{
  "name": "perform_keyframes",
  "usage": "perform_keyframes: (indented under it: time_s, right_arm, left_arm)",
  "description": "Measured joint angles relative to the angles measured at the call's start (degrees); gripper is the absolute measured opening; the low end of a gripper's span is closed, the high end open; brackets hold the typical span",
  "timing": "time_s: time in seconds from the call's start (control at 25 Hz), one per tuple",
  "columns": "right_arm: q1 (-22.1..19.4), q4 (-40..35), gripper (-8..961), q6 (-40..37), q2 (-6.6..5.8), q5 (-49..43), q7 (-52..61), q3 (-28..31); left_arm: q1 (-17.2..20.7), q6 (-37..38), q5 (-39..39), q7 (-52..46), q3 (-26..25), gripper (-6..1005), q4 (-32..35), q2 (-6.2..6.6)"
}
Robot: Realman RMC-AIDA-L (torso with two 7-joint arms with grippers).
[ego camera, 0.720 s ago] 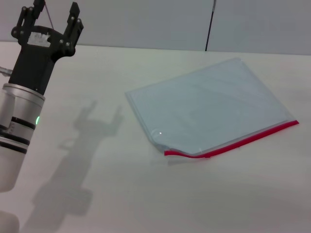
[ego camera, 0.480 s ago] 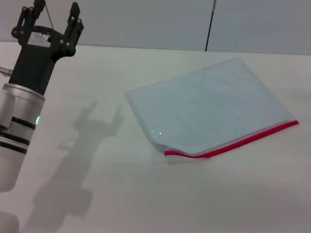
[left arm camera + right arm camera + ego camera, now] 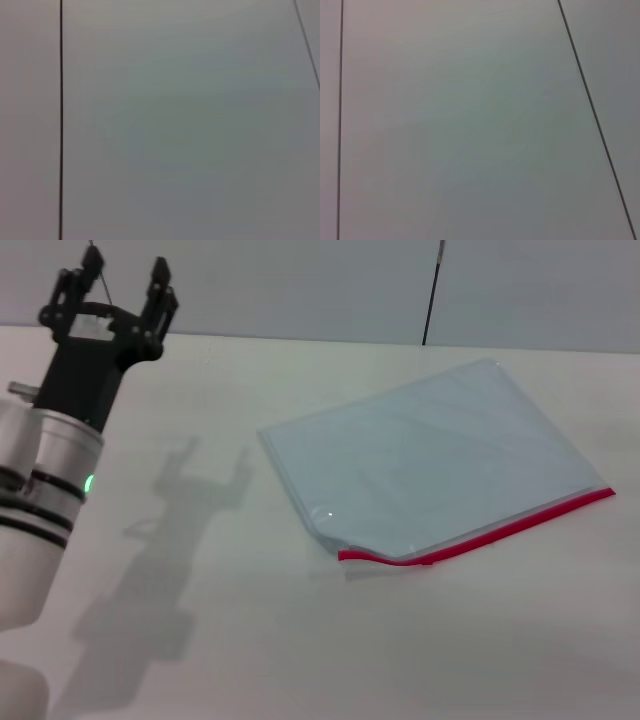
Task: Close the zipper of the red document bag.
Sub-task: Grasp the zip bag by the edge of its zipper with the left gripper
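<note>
The red-zippered document bag [image 3: 430, 455] lies flat on the white table [image 3: 300, 640]. It sits on the right side of the table, turned a bit so its corners point different ways. You can see through its pale blue-grey plastic a little.

The zipper [image 3: 480, 535] is the thin red strip along the long edge of the bag that is nearest to the robot. It runs from the bag's near left corner out to its right corner. At the left end the red strip bends and lifts up a little from the table, and the plastic there bulges. A small red tab shows on the strip near that end, but it is too small to tell just what it is.

The left gripper [image 3: 122, 285] is up in the air at the far left side of the table, well apart from the bag. Its two black fingers [image 3: 160, 285] point up and stand spread wide apart. It holds nothing. Its dark shadow falls on the table between the arm and the bag.

Both wrist views show only a plain grey wall with thin dark lines.
</note>
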Motion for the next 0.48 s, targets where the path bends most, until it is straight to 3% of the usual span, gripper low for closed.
perform_keyframes:
  time_s: [0.12, 0.24, 0.48]
  right_arm:
    - [0.0, 0.0, 870, 0.0, 0.0, 0.0, 0.0, 0.0]
    - [-0.1, 0.0, 870, 0.1, 0.0, 0.0, 0.0, 0.0]
    - [-0.1, 0.0, 870, 0.1, 0.0, 0.0, 0.0, 0.0]
  left_arm:
    - [-0.1, 5.3, -2.1, 0.0, 1.0, 707, 3.8, 1.36]
    - [-0.1, 13.7, -2.6, 0.0, 1.7, 700, 8.6, 3.6]
    - [-2.3, 29.4, -1.7, 0.1, 7.1, 686, 19.5, 11.43]
